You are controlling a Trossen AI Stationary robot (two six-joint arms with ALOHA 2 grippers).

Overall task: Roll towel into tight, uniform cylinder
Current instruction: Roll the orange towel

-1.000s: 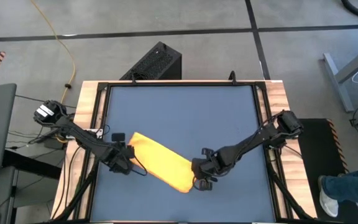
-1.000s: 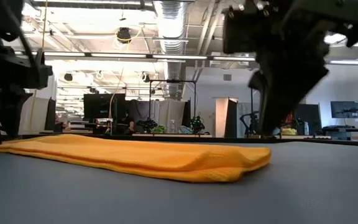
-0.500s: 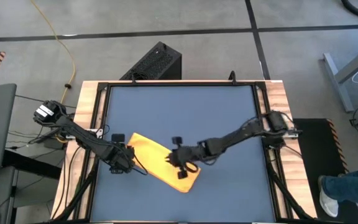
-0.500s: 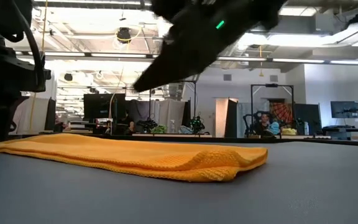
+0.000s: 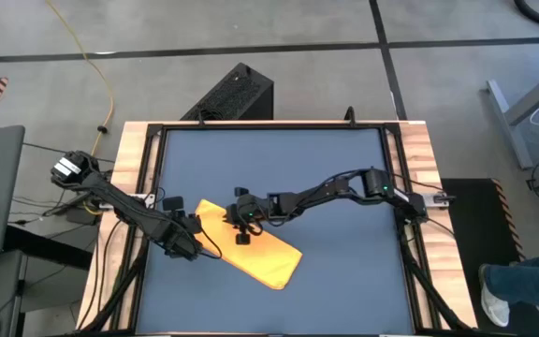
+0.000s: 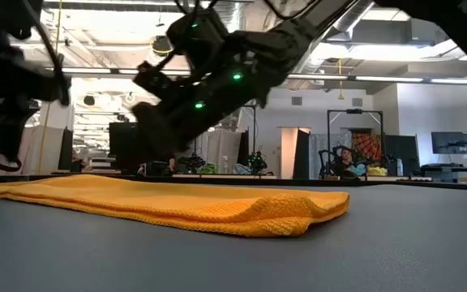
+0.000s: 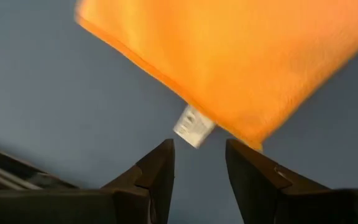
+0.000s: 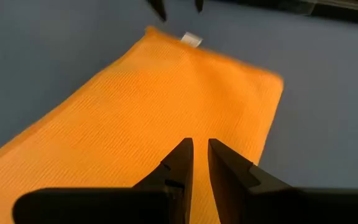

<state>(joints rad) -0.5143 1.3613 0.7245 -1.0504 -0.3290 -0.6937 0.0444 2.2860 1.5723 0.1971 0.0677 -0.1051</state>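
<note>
The towel [image 5: 249, 245] lies flat on the dark blue mat [image 5: 279, 164] that covers the counter [image 5: 131, 159], folded into a long band running diagonally, not yet rolled at all. In the low view its near end [image 6: 298, 212] shows a soft doubled edge, with the rest spread thin across the mat.

The left gripper [image 7: 199, 163] hangs just off the towel's short end, its jaws apart and empty, the small white tag [image 7: 193, 126] lying right ahead of the gap between them. The right gripper [image 8: 200, 163] hovers over the cloth a little way in from that same end, its jaws close together with only a narrow slit between them, holding nothing; in the high view it [image 5: 241, 217] sits above the towel's upper part, well away from the far lower corner.

The risks from here seem to lie in the start of the roll. If the left jaws close on the tag alone rather than the hem, the end will likely lift as a point and the roll will begin crooked. With both jaws crowded at one end, they could also knock each other. And if the first turn is loose or one side leads, the cylinder will probably cone or telescope, since the band lies askew on the mat.
</note>
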